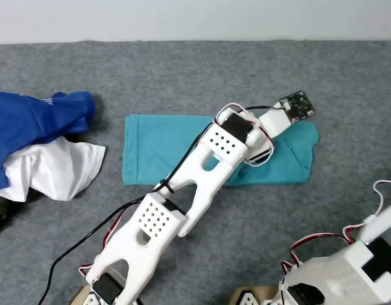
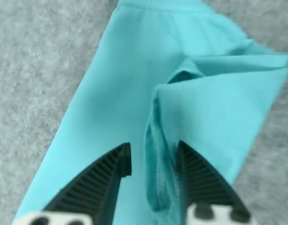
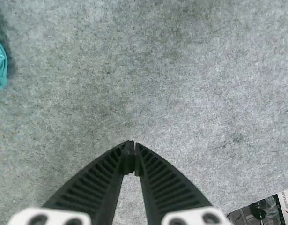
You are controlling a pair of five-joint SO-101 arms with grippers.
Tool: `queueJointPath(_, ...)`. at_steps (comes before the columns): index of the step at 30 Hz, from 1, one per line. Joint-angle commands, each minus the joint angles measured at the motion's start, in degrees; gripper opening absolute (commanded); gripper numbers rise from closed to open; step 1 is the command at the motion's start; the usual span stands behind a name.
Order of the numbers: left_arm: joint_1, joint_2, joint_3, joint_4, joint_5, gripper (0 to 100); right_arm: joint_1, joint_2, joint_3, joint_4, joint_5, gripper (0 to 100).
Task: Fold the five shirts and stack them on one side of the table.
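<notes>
At the far left of the high view a blue shirt lies crumpled, its lower edge overlapping a rumpled white shirt just below it; both sit on the grey felt table. Near the middle of the frame a teal shirt is laid out as a flat, wide rectangle, well apart from the other two, and its right end is bunched and creased. The left arm rises from the lower left edge and slants up across the teal shirt to that bunched right end. In its wrist view the left gripper stands with its jaws apart, straddling a raised fold of the teal cloth; the fold lies against one finger and clear of the other. At the lower right corner of the high view the right arm sits low, away from the shirts. The right gripper has its fingertips pressed together with nothing between them, above bare grey felt.
</notes>
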Motion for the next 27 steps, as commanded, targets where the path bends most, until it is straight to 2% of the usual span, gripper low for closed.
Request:
queueJointPath(1, 1.7, -1.3, -8.0, 6.2, -0.7, 13, 0.7, -3.8, -3.1, 2.3, 0.4, 1.2)
queueJointPath(5, 3.4, -0.9, -14.8, 12.0, -0.9, 13, 0.7, -3.8, -3.1, 2.3, 0.4, 1.2)
queueJointPath(10, 1.9, -0.7, -15.3, 14.0, -1.0, 13, 0.7, -3.8, -3.1, 2.3, 0.4, 1.2)
queueJointPath(18, 0.1, -0.7, -9.0, 13.8, -3.6, 13, 0.6, -3.8, -3.1, 2.3, 0.4, 1.2)
queueJointPath(27, -2.0, -0.8, -6.7, 8.6, -3.4, 13, 0.7, -3.8, -3.1, 2.3, 0.4, 1.2)
